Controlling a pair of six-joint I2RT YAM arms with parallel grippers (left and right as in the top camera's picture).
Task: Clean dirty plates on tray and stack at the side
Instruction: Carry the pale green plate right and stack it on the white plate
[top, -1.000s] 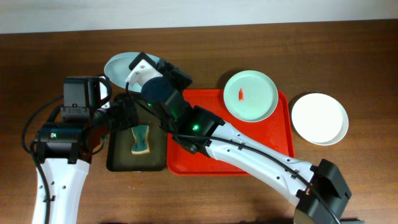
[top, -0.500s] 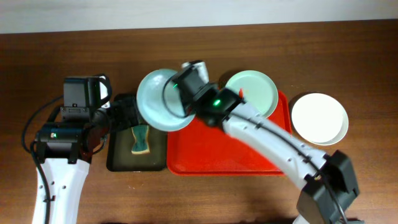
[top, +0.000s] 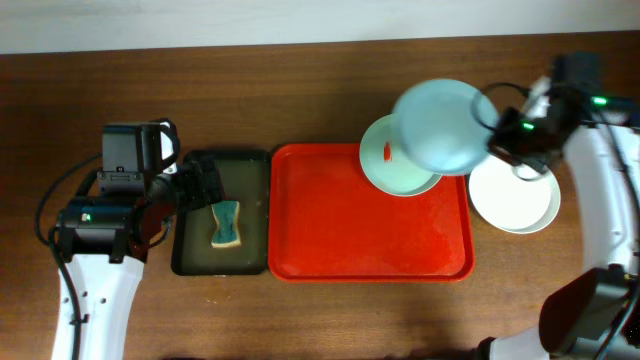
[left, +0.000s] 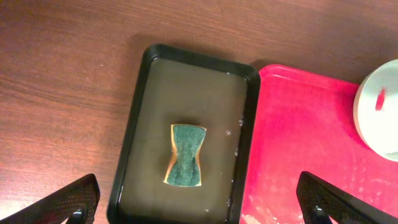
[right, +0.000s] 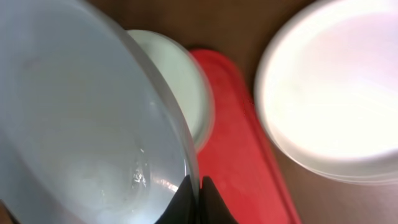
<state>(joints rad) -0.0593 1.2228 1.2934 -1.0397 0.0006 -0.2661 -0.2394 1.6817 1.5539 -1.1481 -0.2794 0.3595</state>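
My right gripper (top: 491, 136) is shut on the rim of a pale blue plate (top: 438, 125), held in the air over the red tray's (top: 370, 230) far right corner. In the right wrist view the fingertips (right: 199, 200) pinch that plate's (right: 81, 124) edge. Beneath it a mint plate (top: 392, 168) with a red smear lies on the tray. A white plate (top: 515, 195) rests on the table right of the tray. My left gripper (top: 203, 186) hangs open above the dark tray (top: 190, 262), nothing between its fingers (left: 74, 200).
The dark tray (left: 134, 124) holds shallow water and a green-and-yellow sponge (left: 186, 154) in its middle. It sits right against the red tray's (left: 298, 137) left edge. Bare wooden table lies along the front and at the far left.
My right arm has swung from near the red tray's left end, across the red tray, to the right, carrying the pale blue plate. The left arm has not moved.
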